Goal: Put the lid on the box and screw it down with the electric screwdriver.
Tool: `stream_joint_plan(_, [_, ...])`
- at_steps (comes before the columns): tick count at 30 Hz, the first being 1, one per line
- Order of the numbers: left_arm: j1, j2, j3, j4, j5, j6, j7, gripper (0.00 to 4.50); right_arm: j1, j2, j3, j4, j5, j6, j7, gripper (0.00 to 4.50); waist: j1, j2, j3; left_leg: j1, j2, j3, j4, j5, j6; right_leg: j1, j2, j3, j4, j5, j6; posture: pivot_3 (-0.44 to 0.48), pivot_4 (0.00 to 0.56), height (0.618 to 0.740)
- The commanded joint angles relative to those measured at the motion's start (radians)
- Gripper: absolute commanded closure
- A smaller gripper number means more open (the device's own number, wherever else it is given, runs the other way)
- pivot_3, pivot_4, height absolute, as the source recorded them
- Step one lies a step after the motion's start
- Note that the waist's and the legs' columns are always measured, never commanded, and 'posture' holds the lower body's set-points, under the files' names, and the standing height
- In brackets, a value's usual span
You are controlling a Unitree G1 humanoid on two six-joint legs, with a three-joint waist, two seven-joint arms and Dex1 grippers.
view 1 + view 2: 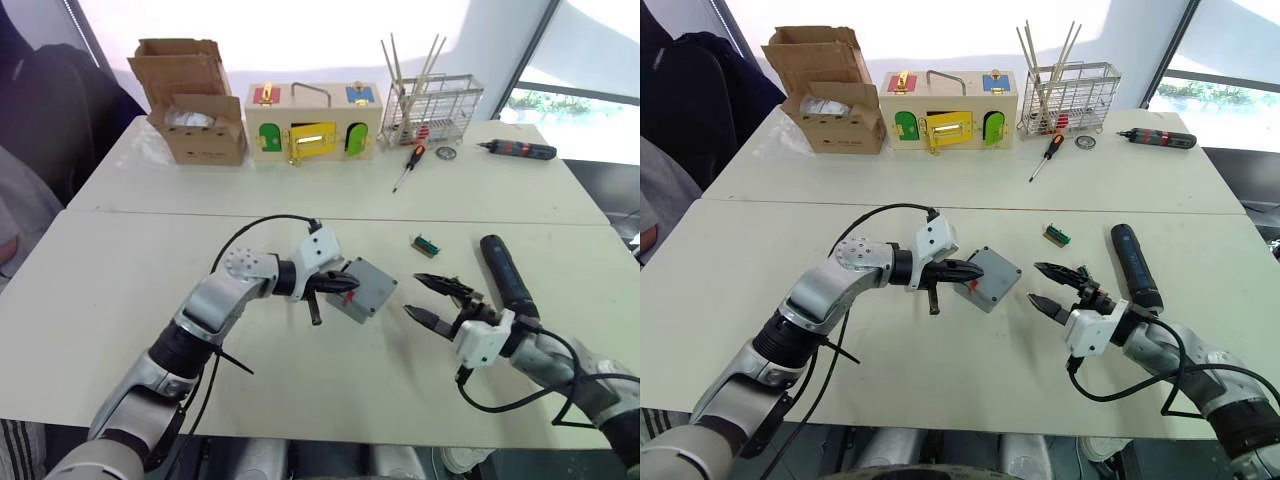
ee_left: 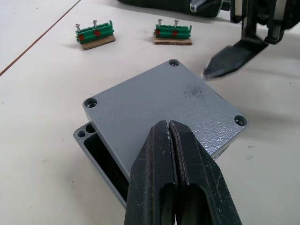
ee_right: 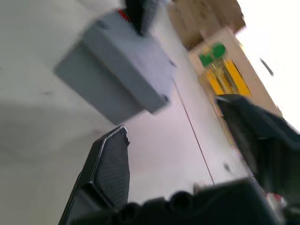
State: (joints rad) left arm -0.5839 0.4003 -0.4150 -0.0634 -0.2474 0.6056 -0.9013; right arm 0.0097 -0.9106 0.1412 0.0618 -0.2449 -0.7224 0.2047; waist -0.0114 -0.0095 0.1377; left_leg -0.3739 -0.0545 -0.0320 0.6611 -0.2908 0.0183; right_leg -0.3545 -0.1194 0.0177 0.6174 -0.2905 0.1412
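So, left gripper point(image 2: 171, 136) pinched closed, resting on speckled grey lid point(image 2: 164, 105).
Sitting skewed over square box point(image 2: 101, 161); right gripper point(image 1: 432, 298) spread wide nearby.

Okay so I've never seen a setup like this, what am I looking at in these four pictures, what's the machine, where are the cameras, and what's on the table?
It is a humanoid robot with two arms, each ending in a two-fingered black gripper. Two pictures come from cameras in its head, looking down over a white table. The other two come from cameras on its wrists.

The left gripper is shut, its tips resting on a grey lid that sits slightly askew on a grey box. The right gripper is open and holds nothing. Beside it lies a thick black electric screwdriver.

Farther back stand a cardboard carton, a wooden box with coloured doors, a wire rack and two more screwdrivers.
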Motion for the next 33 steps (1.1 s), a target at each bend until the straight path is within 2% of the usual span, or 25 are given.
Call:
stream_joint_plan(1, [0.039,0.022,-0.059,0.059,0.060,0.080,0.018,4.50,0.023,0.019,-0.058,-0.173,0.390,0.268,0.159,2.78,0.001,0.000,0.000,0.000,0.000,0.000,0.000,0.000,0.000,0.000,0.000,0.000,0.000,0.000,0.000,0.000,0.150,0.735])
stream_joint_plan(4, [0.031,0.019,-0.059,0.059,0.058,0.086,0.020,4.50,0.053,0.043,-0.076,-0.283,0.626,0.516,0.256,4.28,0.003,0.000,0.000,-0.001,0.000,-0.001,0.000,0.000,0.001,0.000,-0.001,0.000,-0.001,0.000,0.000,0.000,0.150,0.735])
stream_joint_plan(5, [0.030,0.019,-0.060,0.063,0.059,0.085,0.020,4.50,0.066,0.046,-0.079,-0.313,0.688,0.595,0.286,4.45,0.004,0.000,0.000,-0.001,0.001,-0.001,0.000,-0.001,0.001,0.000,-0.002,0.000,-0.002,0.000,0.000,0.000,0.150,0.735])
stream_joint_plan(8, [0.023,0.018,-0.060,0.072,0.065,0.081,0.024,4.50,0.095,0.049,-0.081,-0.380,0.762,0.746,0.346,4.45,0.006,0.000,0.000,-0.002,0.001,-0.001,0.000,-0.002,0.002,0.000,-0.004,0.000,-0.003,0.000,-0.001,0.000,0.150,0.735])
stream_joint_plan(14, [0.018,0.016,-0.056,0.059,0.063,0.093,0.029,4.50,0.090,0.110,-0.052,-0.417,0.711,0.871,0.384,4.45,0.010,0.000,0.001,-0.002,0.001,-0.001,0.000,-0.002,0.002,-0.002,-0.005,-0.001,-0.004,0.000,-0.001,0.000,0.150,0.735])
stream_joint_plan(28, [0.013,0.023,-0.048,0.016,0.058,0.091,0.020,4.50,0.060,0.235,-0.066,-0.430,0.638,0.923,0.430,4.45,0.024,0.000,0.001,-0.004,0.001,-0.001,-0.001,-0.004,0.000,-0.007,-0.006,0.000,-0.004,0.000,-0.002,0.000,0.150,0.735])
stream_joint_plan(33, [0.014,0.027,-0.042,0.000,0.051,0.084,0.007,4.50,0.065,0.244,-0.070,-0.434,0.619,0.927,0.448,4.45,0.024,0.000,0.001,-0.014,0.000,-0.001,0.000,-0.004,0.000,-0.017,-0.005,0.000,-0.004,0.001,-0.002,0.000,0.150,0.735])
